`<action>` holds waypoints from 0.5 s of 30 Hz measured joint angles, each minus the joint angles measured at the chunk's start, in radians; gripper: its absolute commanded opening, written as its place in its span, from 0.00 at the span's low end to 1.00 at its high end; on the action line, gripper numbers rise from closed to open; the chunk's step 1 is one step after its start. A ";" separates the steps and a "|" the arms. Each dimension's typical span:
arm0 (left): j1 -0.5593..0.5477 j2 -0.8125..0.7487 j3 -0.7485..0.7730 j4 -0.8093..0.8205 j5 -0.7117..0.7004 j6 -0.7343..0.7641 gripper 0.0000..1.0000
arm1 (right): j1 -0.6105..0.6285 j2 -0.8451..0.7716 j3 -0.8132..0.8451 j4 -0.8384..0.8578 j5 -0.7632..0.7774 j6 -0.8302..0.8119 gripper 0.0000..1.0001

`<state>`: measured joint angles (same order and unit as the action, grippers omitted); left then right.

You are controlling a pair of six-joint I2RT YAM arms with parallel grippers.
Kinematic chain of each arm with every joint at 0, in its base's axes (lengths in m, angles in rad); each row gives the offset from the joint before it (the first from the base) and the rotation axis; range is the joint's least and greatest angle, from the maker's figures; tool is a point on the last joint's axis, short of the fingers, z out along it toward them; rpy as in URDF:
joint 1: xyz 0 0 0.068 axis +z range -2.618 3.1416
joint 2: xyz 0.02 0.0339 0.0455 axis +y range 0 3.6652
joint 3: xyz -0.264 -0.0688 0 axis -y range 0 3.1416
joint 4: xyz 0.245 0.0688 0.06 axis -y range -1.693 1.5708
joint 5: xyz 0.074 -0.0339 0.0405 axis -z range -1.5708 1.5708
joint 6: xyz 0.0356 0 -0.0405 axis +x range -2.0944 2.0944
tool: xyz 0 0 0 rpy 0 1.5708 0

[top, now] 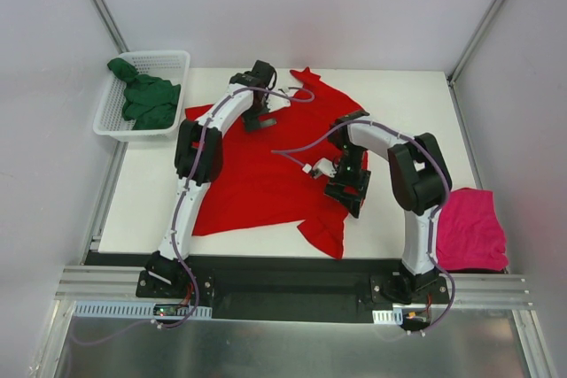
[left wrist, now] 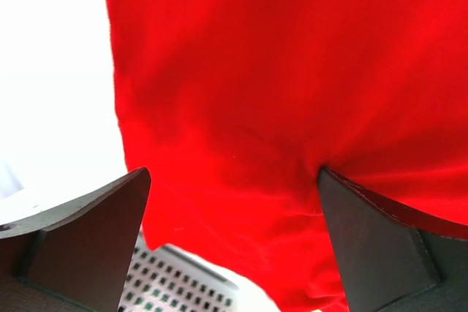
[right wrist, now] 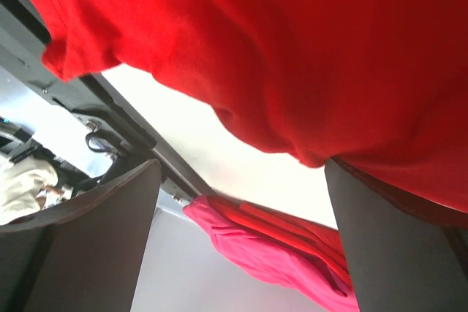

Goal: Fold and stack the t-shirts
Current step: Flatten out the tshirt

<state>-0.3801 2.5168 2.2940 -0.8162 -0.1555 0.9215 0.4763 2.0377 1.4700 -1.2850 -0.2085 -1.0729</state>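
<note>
The bright red t-shirt (top: 266, 174) lies spread and rumpled across the middle of the white table (top: 407, 104). My left gripper (top: 257, 119) is down at its far edge, jaws wide open; in the left wrist view red cloth (left wrist: 256, 93) fills the space between the fingers (left wrist: 88, 239). My right gripper (top: 348, 199) stands open over the shirt's near right part. Between its fingers (right wrist: 387, 253) the right wrist view shows the red hem (right wrist: 292, 56) and the magenta-pink t-shirt (right wrist: 270, 253). That pink tee (top: 469, 229) lies folded at the table's right front edge. The dark green t-shirt (top: 146, 99) sits in the basket.
The white mesh basket (top: 111, 121) stands off the table's far left corner, and its mesh (left wrist: 175, 283) shows below the left gripper. White walls enclose the table on three sides. A black rail (top: 283, 272) with the arm bases runs along the near edge.
</note>
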 measured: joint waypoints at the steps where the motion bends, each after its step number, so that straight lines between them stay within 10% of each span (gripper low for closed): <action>1: 0.000 0.003 0.003 0.006 -0.014 0.012 0.99 | 0.002 0.000 -0.010 0.000 0.000 -0.002 0.99; 15: 0.035 0.022 -0.008 0.109 -0.164 0.145 0.99 | 0.006 -0.017 -0.023 -0.011 0.017 -0.004 0.99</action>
<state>-0.3454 2.5385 2.2864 -0.7071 -0.3199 1.0664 0.4824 2.0209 1.4471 -1.2964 -0.1913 -1.0767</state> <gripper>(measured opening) 0.993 0.988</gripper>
